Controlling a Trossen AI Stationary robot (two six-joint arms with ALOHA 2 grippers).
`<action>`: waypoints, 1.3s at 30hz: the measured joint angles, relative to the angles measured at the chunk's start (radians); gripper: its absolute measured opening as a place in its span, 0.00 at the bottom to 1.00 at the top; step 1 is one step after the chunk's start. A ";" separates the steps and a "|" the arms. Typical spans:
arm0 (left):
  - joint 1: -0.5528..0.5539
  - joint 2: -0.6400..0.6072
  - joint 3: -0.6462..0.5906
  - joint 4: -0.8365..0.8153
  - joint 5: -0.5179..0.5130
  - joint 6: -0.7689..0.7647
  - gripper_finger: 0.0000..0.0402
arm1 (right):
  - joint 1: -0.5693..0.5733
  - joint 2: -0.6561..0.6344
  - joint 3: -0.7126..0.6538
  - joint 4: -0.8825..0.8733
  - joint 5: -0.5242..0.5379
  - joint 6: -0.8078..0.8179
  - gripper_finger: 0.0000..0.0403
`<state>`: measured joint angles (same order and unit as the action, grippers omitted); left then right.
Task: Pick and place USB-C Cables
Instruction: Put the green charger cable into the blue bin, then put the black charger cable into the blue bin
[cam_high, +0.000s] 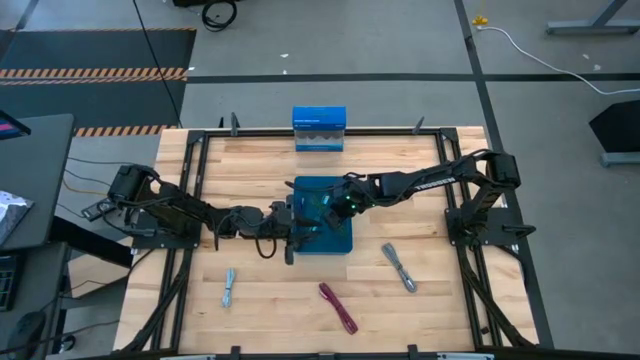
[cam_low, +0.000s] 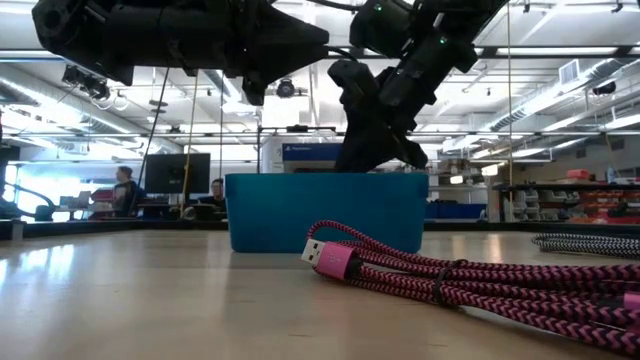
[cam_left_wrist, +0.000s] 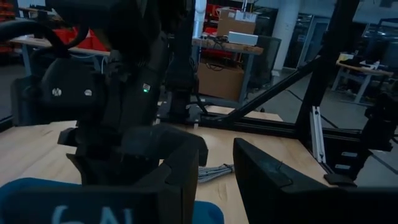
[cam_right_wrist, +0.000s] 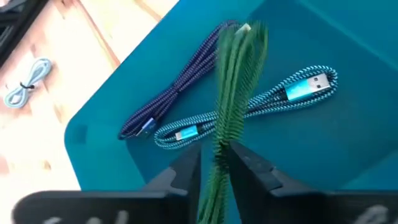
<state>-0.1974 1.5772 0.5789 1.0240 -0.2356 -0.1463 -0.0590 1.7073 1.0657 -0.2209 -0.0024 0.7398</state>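
Note:
A teal bin (cam_high: 322, 240) sits mid-table. In the right wrist view a purple cable (cam_right_wrist: 177, 90) and a teal cable (cam_right_wrist: 280, 96) lie on the bin's floor. My right gripper (cam_right_wrist: 217, 165) hangs over the bin (cam_low: 325, 210), opening to let go of a green cable (cam_right_wrist: 233, 81). My left gripper (cam_left_wrist: 214, 186) is open at the bin's left edge (cam_high: 292, 235), holding nothing. On the wood lie a pale blue cable (cam_high: 229, 287), a magenta cable (cam_high: 338, 307) and a grey cable (cam_high: 399, 267). My right gripper releases the green cable from between its two fingers (cam_right_wrist: 186, 171), coming from above and pointing down into the bin. The bundle runs lengthwise out beyond the fingertips (cam_right_wrist: 221, 140), and its free end (cam_right_wrist: 245, 31) hangs over the purple and teal cables. Whether that end touches them I cannot tell.
A blue box (cam_high: 320, 130) stands at the table's far edge. A black frame rail (cam_high: 200, 170) runs round the tabletop. The magenta cable (cam_low: 450, 275) lies near the low camera and the grey one (cam_low: 590, 243) to its right. People sit at screens in the room beyond (cam_low: 125, 190).

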 joint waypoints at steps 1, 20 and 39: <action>0.000 0.000 0.000 0.000 0.000 0.000 0.27 | 0.000 0.000 0.000 -0.001 0.005 0.000 0.25; -0.001 0.000 0.000 0.018 0.000 -0.007 0.27 | -0.027 -0.071 0.000 -0.006 -0.027 -0.096 0.36; -0.001 0.000 0.000 0.026 0.000 -0.007 0.27 | 0.041 -0.268 0.000 -0.556 -0.047 -0.053 0.36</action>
<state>-0.1986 1.5772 0.5789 1.0504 -0.2352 -0.1535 -0.0181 1.4397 1.0657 -0.7772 -0.0493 0.6873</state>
